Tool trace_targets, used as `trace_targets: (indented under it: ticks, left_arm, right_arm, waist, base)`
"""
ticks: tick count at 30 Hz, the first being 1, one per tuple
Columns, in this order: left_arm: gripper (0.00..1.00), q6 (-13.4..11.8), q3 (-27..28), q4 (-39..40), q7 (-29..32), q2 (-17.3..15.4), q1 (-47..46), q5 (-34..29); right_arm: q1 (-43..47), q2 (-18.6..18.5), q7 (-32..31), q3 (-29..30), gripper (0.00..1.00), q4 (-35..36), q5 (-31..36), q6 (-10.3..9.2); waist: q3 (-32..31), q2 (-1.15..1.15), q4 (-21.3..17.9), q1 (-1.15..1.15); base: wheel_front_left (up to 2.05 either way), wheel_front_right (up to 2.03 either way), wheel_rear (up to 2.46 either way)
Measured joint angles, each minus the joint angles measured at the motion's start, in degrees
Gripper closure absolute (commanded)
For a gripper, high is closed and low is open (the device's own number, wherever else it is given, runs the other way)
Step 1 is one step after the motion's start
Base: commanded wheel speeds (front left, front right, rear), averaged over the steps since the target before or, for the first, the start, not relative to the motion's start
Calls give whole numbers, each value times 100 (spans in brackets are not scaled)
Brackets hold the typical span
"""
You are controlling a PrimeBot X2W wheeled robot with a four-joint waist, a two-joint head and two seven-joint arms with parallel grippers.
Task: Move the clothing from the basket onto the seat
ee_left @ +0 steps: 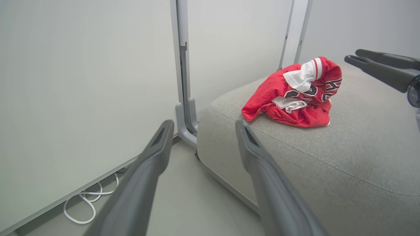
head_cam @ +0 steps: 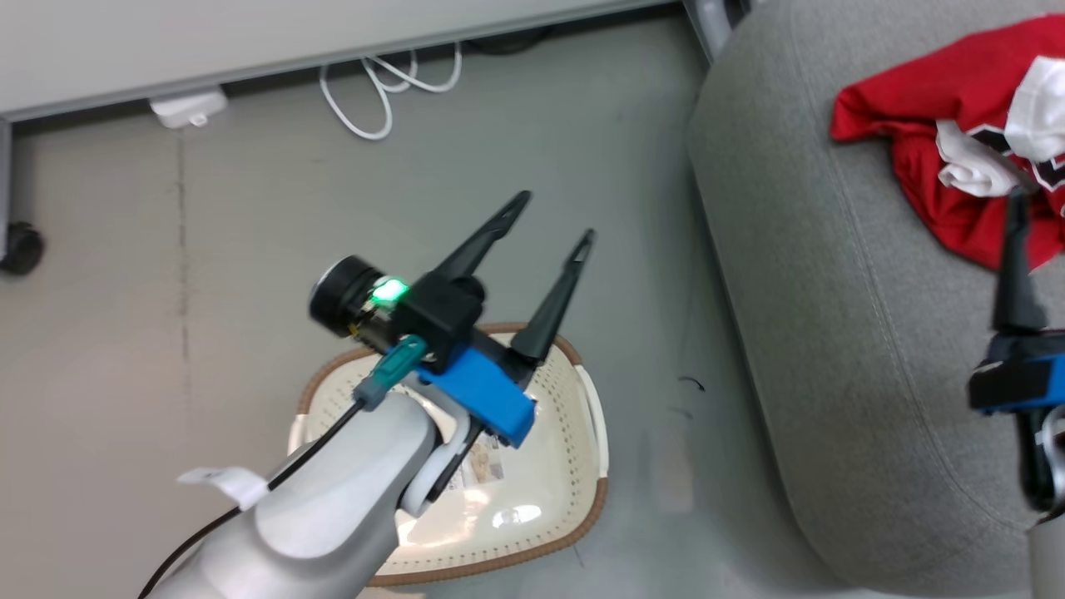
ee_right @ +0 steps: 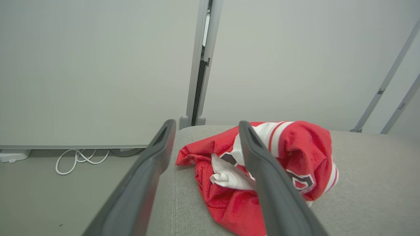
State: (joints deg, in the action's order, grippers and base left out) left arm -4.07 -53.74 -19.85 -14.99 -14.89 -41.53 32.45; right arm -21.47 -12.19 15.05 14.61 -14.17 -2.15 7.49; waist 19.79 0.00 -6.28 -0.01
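Clothing [head_cam: 932,141]: crumpled red heap with white trim, a striped band and black lettering. It lies on top of the seat, on its far part near the wall panels. How many garments make up the heap cannot be told.
Seat [head_cam: 832,349]: large light-grey upholstered sofa with rounded edges. It stands on the floor to the right of the basket, apart from it.
Basket [head_cam: 556,466]: cream-white with perforated walls and a brown woven rim. It stands on the floor beneath the left arm, and the label on its inner bottom shows beside the forearm.
Right gripper [ee_right: 206,124]: fingers spread with nothing between them. It is held above the seat and points toward the heap. In the left wrist view its fingertips are clear of the fabric, off to one side.
Left gripper [head_cam: 557,215]: fingers spread, holding nothing. In the head view it is raised over the far rim of the basket, with its tips over bare floor.
Indicator light [head_cam: 388,290]: green, lit, on the left wrist camera housing.
Floor [head_cam: 166,349]: smooth and grey.
Cable [head_cam: 374,91]: white, looped on the floor at the foot of the wall panel, near a white plug block [head_cam: 187,108].
Post [ee_left: 183,82]: grey upright between two pale wall panels, its foot just beside the corner of the seat.
Caster [head_cam: 21,248]: dark wheel at the left edge of the head view.
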Motion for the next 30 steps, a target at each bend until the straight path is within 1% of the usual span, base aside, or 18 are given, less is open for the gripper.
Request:
trace_targets:
  ticks: [4,7,13,21,30]
  left_arm:
    - [0,-10,532,141,-1,-66,440,-133]
    - [0,-15,962,272,-1,-64,773,-277]
    - [0,58,1882,510,-1,-43,1471,-673]
    - [0,294,3027,730,-7,237,2387,-1184]
    - [0,662,3960,786,-7,699,3120,-1695]
  right_arm:
    - [249,120,-1,-424,0,188,-3,0]
    - [394,191,-1,-630,0,287,-43,0]
    - [654,358,0,-849,0,447,-57,-1]
    - [1063,571,-1,-923,0,481,-55,-1]
    - [1458,735,-1,-990,0,427,-53,-1]
  waist:
    - [-242,0,195,0]
    - [-413,0,355,0]
    - [-698,0,656,0]
    - [-1080,0,892,0]
    - [-1449,0,1028,0]
  base:
    - [0,0,0]
    - [0,0,0]
    - [0,0,0]
    - [0,0,0]
    - [0,0,0]
